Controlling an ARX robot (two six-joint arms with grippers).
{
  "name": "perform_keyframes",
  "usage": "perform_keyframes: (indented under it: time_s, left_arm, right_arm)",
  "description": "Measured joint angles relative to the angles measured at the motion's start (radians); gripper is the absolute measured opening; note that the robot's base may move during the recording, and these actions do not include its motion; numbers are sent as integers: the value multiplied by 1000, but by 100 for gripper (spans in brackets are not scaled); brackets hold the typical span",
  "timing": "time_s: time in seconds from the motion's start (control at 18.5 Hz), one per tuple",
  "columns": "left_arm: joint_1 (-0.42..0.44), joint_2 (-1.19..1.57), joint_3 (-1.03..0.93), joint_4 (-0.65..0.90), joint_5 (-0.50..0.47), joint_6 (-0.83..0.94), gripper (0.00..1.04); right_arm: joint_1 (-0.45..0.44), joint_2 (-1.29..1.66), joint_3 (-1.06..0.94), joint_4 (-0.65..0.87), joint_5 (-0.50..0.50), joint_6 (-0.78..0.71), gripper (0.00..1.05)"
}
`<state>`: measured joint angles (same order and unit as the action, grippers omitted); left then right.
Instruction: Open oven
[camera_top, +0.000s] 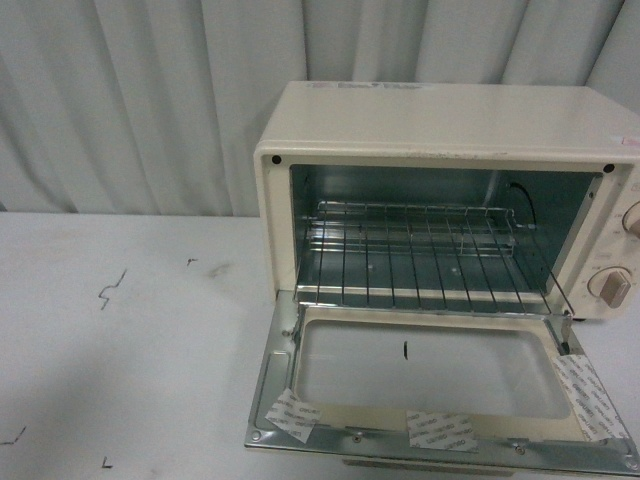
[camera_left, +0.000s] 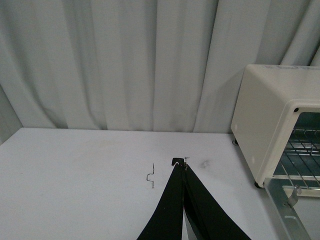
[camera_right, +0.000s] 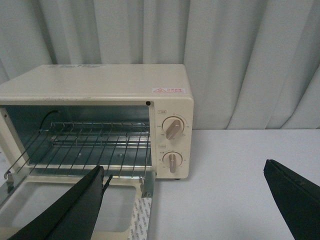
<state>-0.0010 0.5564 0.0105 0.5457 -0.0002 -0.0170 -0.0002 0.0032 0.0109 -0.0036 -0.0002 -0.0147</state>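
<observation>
The cream-white oven (camera_top: 450, 120) stands on the white table at the right, with its glass door (camera_top: 435, 375) folded down flat toward me. The wire rack (camera_top: 420, 250) shows inside, and two beige knobs (camera_top: 610, 285) sit at its right edge. The bar handle is hidden under the lowered door. My left gripper (camera_left: 180, 162) is shut and empty over bare table, left of the oven (camera_left: 272, 125). My right gripper (camera_right: 185, 175) is wide open and empty, in front of the oven's right corner (camera_right: 172, 135), one finger (camera_right: 75, 205) above the door.
A grey pleated curtain (camera_top: 150, 100) hangs close behind the table. Small black marks (camera_top: 110, 290) dot the white tabletop (camera_top: 120, 380) left of the oven. White tape strips (camera_top: 590, 400) stick to the door's inner frame.
</observation>
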Motion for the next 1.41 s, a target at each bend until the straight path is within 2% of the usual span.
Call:
perform_keyframes:
  time_s: [0.49, 0.87, 0.97, 1.41]
  left_arm:
    - [0, -267, 0, -254, 0, 0, 2]
    - [0, -384, 0, -370, 0, 0, 2]
    - [0, -497, 0, -542, 3, 0, 2]
    - [0, -553, 0, -549, 0, 0, 2]
  right_arm:
    - [0, 0, 0, 0, 0, 0, 98]
    - [0, 0, 0, 0, 0, 0, 98]
    - [0, 0, 0, 0, 1, 0, 98]
    - [0, -1, 0, 0, 0, 0, 98]
